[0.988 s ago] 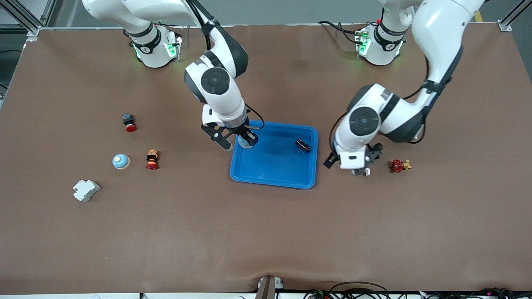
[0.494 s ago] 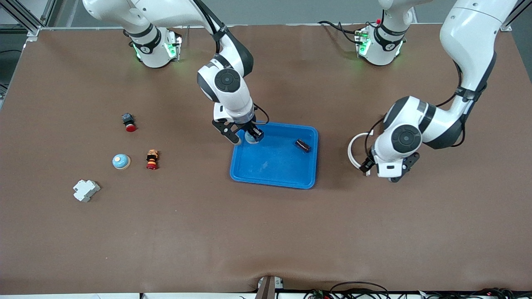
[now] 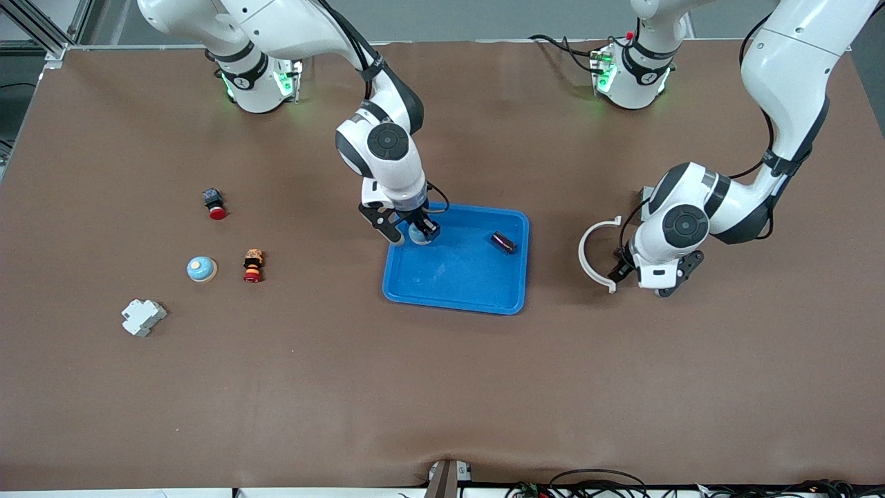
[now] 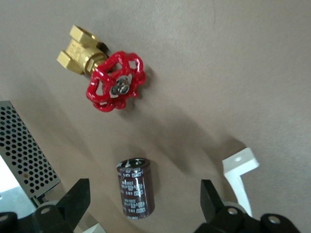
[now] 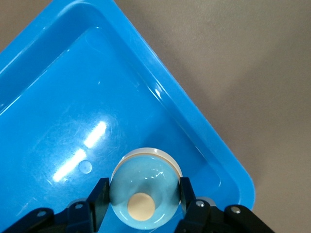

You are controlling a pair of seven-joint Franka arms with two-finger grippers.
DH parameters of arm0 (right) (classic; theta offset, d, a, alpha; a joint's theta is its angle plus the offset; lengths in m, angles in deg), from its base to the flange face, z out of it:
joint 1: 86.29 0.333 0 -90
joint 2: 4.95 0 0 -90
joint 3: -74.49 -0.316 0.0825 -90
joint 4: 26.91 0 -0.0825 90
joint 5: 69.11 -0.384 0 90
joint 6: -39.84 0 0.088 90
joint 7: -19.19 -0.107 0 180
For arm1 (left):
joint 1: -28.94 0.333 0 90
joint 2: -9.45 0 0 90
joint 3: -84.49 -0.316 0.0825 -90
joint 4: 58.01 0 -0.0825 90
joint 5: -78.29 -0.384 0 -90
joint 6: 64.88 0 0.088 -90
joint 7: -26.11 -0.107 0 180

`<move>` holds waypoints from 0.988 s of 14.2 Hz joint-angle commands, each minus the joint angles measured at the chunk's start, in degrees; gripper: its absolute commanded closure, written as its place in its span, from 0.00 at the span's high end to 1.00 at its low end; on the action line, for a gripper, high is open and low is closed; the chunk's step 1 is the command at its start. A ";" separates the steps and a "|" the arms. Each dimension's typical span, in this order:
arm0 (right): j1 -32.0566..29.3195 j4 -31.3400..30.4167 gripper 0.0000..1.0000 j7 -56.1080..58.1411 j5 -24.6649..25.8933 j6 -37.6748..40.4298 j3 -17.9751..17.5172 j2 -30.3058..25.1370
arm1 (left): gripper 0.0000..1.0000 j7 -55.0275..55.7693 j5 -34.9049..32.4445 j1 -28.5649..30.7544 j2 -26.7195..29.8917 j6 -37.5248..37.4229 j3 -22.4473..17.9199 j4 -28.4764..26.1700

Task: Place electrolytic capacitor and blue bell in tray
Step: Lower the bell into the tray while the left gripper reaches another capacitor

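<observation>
The right end effector (image 3: pixel 413 234) pinches a blue bell (image 5: pixel 144 194) between its two fingers, which press on the dome's sides. It holds the bell over the tray (image 3: pixel 453 287), at the corner nearest the right arm's base. That arm reaches down from its base, wrist bent so the fingers point at the tray floor.

A dark capacitor (image 3: pixel 504 242) already lies on its side in the tray, at the end toward the left arm, well apart from the bell.

The left end effector (image 4: pixel 141 204) is spread wide and holds nothing. It hangs low over the desk toward the left arm's end, directly above a second capacitor (image 4: pixel 135 188) lying on the desk. A red-handled brass valve (image 4: pixel 107 77) sits near that capacitor, and a white curved bracket (image 3: pixel 594 252) lies beside the end effector. The left arm folds down from its base with the elbow high.

A second blue bell (image 3: pixel 201 269) rests on the desk toward the right arm's end.
</observation>
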 commanded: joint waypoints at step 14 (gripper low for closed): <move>2.53 4.67 1.00 -8.47 2.68 -1.86 1.01 6.05 | 0.00 0.32 -0.39 2.11 4.47 -6.65 4.72 4.82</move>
